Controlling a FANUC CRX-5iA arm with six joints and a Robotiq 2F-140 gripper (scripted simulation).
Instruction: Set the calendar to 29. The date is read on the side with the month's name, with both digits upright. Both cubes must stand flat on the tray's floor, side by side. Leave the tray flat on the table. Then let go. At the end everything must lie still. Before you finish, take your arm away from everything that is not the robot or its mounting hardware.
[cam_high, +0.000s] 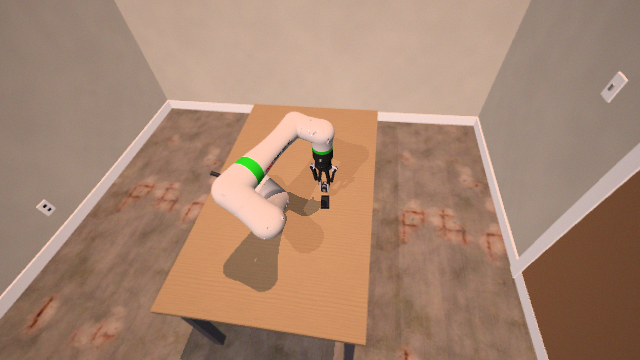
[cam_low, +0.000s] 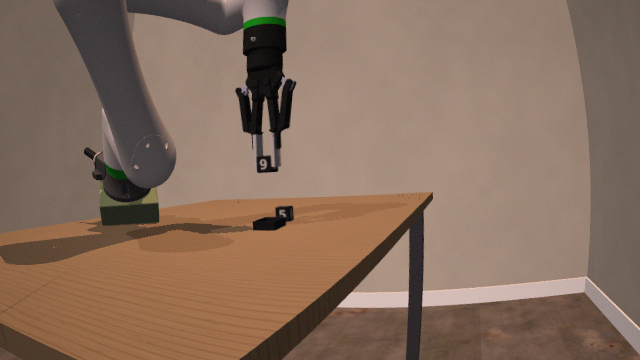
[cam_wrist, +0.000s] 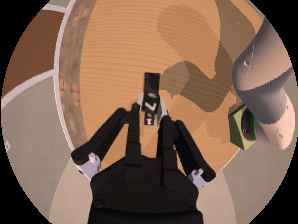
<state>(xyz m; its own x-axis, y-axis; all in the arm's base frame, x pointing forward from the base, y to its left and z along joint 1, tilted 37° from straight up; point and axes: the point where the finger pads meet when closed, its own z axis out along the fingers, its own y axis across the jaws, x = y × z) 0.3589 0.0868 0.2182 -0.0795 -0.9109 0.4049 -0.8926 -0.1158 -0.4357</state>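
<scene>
My gripper (cam_low: 267, 159) is shut on a small black cube (cam_low: 265, 164) whose side toward the exterior camera shows a white 9. It hangs high above the table, straight over the tray. The black tray (cam_low: 269, 223) lies flat on the table, and a second black cube (cam_low: 284, 213) showing a 5 stands at its far right end. In the top view the gripper (cam_high: 324, 184) hangs just above the tray (cam_high: 325, 201). In the wrist view the held cube (cam_wrist: 150, 108) sits between the fingertips, with the tray (cam_wrist: 150, 84) beyond it.
The arm's base (cam_low: 129, 207) stands on the table to the left of the tray. The table's right edge (cam_low: 415, 210) is some way beyond the tray.
</scene>
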